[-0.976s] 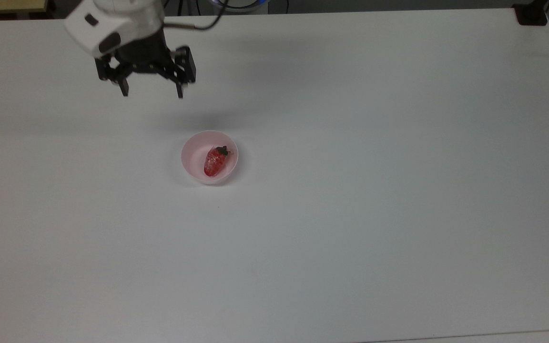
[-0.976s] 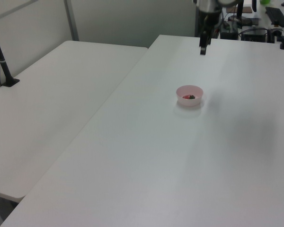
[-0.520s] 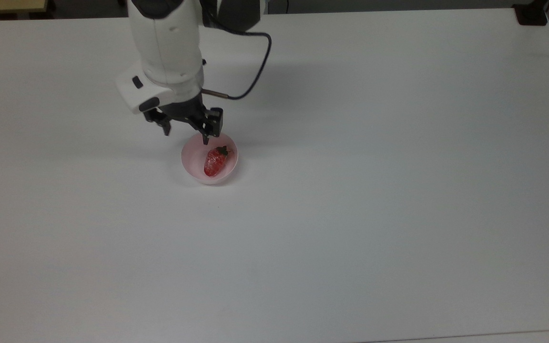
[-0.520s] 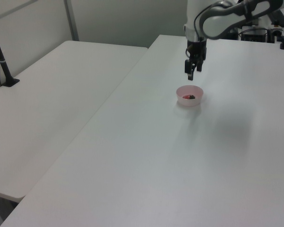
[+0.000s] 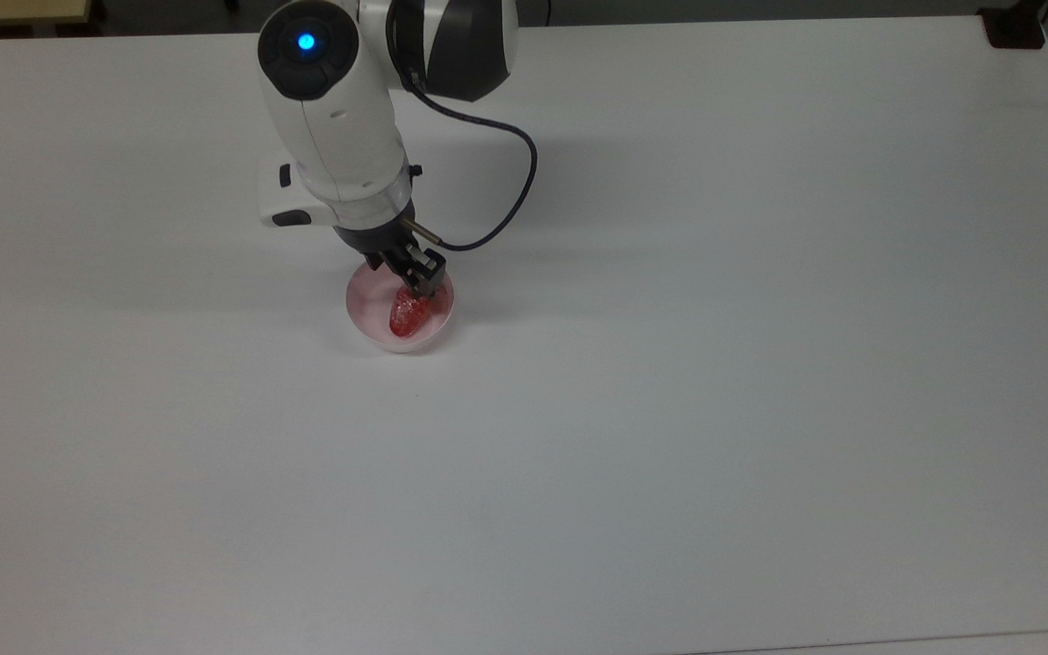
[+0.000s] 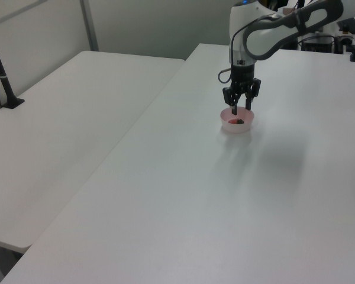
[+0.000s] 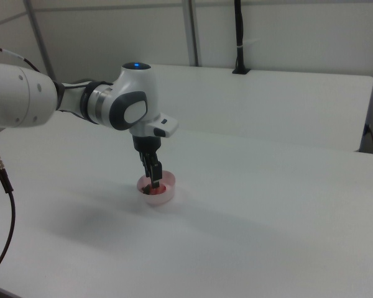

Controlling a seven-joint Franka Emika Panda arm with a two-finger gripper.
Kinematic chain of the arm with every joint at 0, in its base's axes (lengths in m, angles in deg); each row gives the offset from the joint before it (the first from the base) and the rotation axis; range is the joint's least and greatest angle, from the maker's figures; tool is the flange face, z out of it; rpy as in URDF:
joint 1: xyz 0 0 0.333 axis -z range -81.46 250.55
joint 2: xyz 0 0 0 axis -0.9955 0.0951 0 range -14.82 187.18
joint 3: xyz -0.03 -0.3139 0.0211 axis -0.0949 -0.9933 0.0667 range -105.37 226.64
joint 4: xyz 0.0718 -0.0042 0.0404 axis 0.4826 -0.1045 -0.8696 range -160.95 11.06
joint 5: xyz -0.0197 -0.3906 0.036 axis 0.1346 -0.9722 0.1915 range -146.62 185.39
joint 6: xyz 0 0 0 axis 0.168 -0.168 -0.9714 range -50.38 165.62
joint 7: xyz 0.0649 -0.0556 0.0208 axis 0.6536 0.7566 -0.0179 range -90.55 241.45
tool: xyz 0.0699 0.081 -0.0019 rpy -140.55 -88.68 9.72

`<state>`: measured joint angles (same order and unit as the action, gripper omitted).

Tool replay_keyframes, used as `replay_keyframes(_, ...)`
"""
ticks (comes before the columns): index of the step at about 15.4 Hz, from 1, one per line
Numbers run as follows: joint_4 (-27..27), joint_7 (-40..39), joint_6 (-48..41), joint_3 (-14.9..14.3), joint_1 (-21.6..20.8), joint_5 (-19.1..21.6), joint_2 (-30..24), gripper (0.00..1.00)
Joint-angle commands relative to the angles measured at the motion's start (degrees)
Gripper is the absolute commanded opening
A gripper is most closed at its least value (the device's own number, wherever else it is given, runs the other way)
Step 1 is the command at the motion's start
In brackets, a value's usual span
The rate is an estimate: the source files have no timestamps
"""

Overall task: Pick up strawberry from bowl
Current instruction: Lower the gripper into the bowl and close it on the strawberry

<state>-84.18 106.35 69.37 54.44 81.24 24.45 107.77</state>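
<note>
Top view has the strawberry [image 5: 407, 315] lying in the pink bowl [image 5: 362, 309] mid-bench [image 5: 715, 364], left view shows the hand [image 6: 241, 110] part open, fingertips dipped into it, right view the same from the side.

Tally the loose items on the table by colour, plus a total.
Red: 1, the strawberry
Pale pink: 1, the bowl holding it
Total: 2
</note>
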Motion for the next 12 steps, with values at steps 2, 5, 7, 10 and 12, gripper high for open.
replay_keyframes(2,-0.4,2.4,4.2,-0.3,-0.5,1.3,2.3,0.60)
replay_keyframes(5,-0.6,2.4,6.6,-0.2,-0.5,1.3,3.5,0.61)
replay_keyframes(7,-0.6,2.3,6.9,0.9,-0.5,1.3,4.2,0.61)
replay_keyframes(10,-0.6,2.2,6.8,1.7,-0.4,1.3,4.5,0.45)
replay_keyframes(12,-0.6,2.0,6.8,1.7,-0.4,1.3,4.5,0.32)
